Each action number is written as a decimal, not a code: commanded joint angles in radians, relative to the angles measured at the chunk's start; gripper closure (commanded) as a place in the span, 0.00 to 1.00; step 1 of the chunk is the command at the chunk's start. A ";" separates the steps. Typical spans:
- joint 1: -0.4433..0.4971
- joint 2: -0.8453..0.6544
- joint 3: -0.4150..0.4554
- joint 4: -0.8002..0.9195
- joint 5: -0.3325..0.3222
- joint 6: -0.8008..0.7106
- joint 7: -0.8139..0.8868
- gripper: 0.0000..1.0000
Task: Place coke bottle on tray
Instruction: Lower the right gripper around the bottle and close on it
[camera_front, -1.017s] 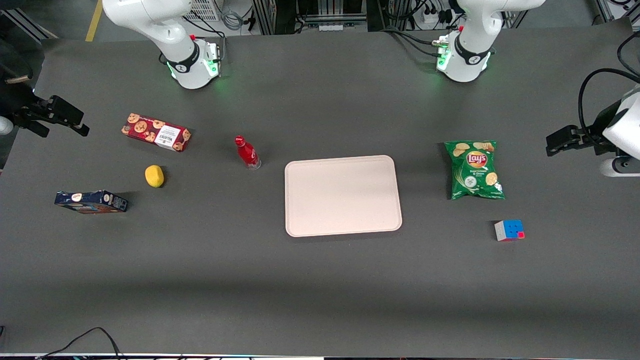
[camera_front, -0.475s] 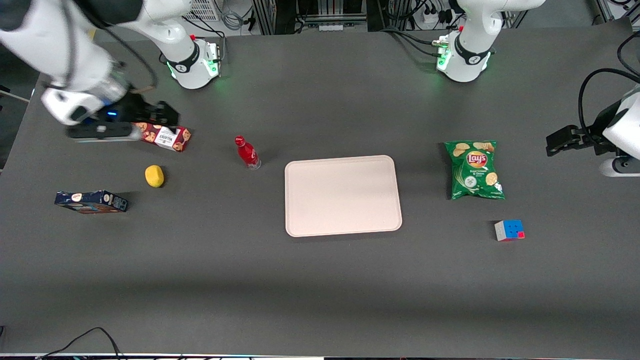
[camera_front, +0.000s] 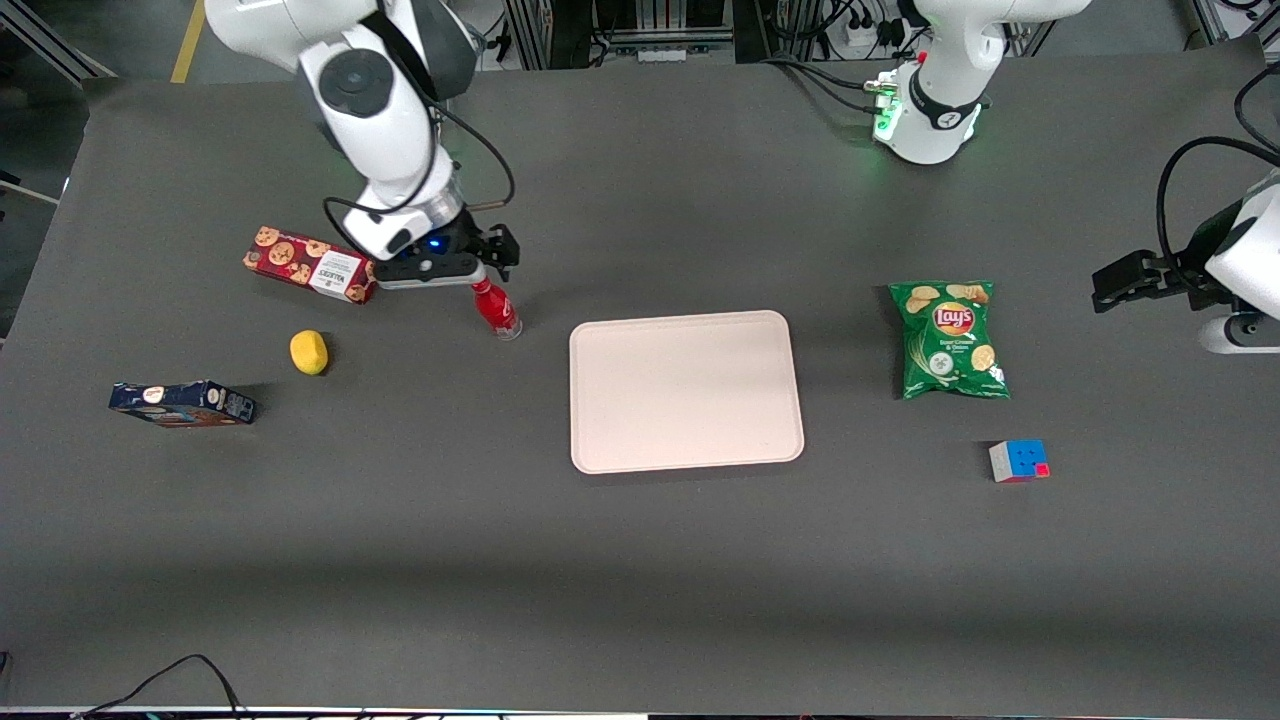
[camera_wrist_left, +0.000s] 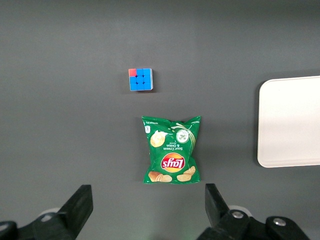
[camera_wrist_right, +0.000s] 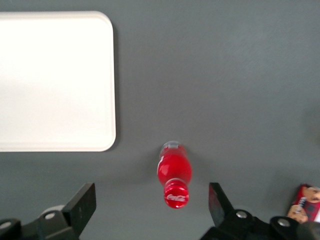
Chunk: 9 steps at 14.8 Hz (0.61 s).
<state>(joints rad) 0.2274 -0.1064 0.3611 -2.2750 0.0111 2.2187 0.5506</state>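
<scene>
The coke bottle (camera_front: 497, 311) is small and red and stands upright on the table, beside the tray (camera_front: 686, 391) toward the working arm's end. My right gripper (camera_front: 487, 262) hangs above the bottle's cap and covers it in the front view. In the right wrist view the gripper (camera_wrist_right: 150, 202) is open and empty. The bottle (camera_wrist_right: 174, 167) stands below it, with its red cap between the two fingers (camera_wrist_right: 82, 201) and nearer one of them. The pale pinkish-beige tray (camera_wrist_right: 55, 80) is bare.
A red cookie box (camera_front: 311, 264), a yellow lemon (camera_front: 309, 352) and a dark blue box (camera_front: 182, 403) lie toward the working arm's end. A green chip bag (camera_front: 950, 339) and a colour cube (camera_front: 1019, 460) lie toward the parked arm's end.
My right arm has swung in from the table's end, over the cookie box, to hang above the bottle. The bottle and tray have not moved.
</scene>
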 joint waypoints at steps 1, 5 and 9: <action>-0.006 0.017 0.012 -0.113 0.006 0.155 0.008 0.00; -0.006 0.050 0.012 -0.152 0.000 0.210 -0.003 0.00; -0.008 0.056 0.012 -0.175 0.000 0.210 -0.009 0.00</action>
<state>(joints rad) 0.2239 -0.0549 0.3693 -2.4336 0.0110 2.4114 0.5519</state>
